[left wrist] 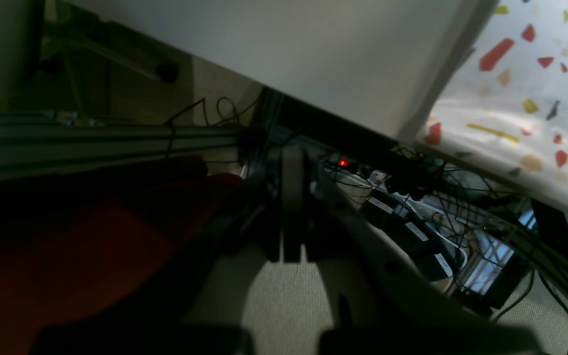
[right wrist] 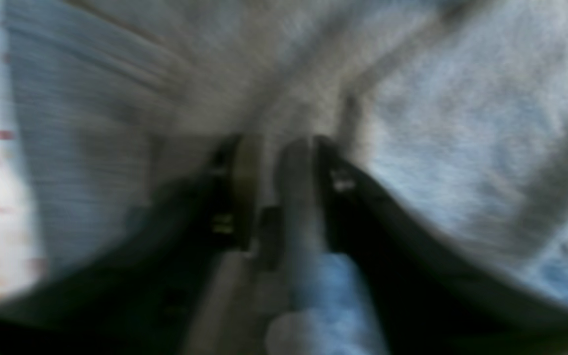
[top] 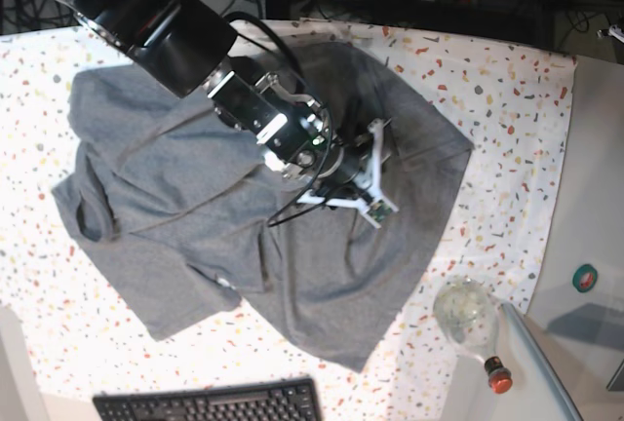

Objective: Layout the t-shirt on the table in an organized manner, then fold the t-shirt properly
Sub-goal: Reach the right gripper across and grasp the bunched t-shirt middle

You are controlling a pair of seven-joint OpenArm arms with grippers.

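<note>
The grey t-shirt [top: 195, 197] lies rumpled on the flecked table [top: 487, 99], one sleeve at the left and several folds across its middle. My right gripper [top: 339, 179] is down on the shirt's middle right. In the blurred right wrist view its fingers stand a little apart, gripper [right wrist: 271, 153] pressed into the grey cloth [right wrist: 461, 123], which bunches just ahead of them. My left gripper [left wrist: 293, 167] is shut with nothing in it. It hangs beside the table's edge [left wrist: 535, 98], outside the base view.
A clear bottle [top: 468, 312] with a red cap lies on the flecked table at the lower right, near a green roll [top: 585, 277]. A keyboard [top: 210, 403] sits at the front edge. Under the table hang cables and power strips [left wrist: 412, 217]; something red [left wrist: 67, 246] is at the left.
</note>
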